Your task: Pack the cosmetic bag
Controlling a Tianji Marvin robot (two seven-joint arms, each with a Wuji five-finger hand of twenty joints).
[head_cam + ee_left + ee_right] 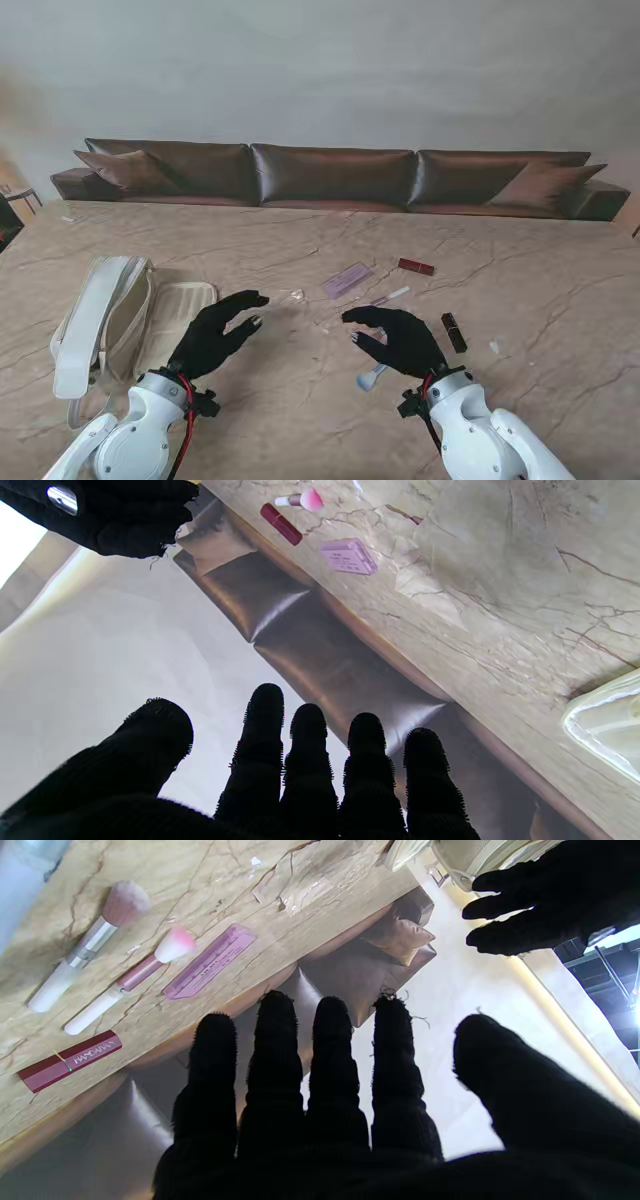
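Note:
The white cosmetics bag (115, 320) lies unzipped at the left of the table, its edge showing as the bag (605, 725) in the left wrist view. My left hand (215, 335) hovers just right of it, fingers spread, holding nothing. My right hand (400, 340) hovers open near the table's middle, over a pale blue-tipped brush (372, 377). Beyond the hands lie a pink palette (346, 279), a thin brush (392, 296) and a red box (416, 266). A dark lipstick (454, 332) sits right of my right hand. The right wrist view shows both brushes (90, 945), the palette (210, 961) and the red box (70, 1060).
A brown sofa (330, 175) runs along the table's far edge. A small clear scrap (296, 296) lies between the hands, and a small white bit (494, 346) lies right of the lipstick. The table (300, 420) is beige marble.

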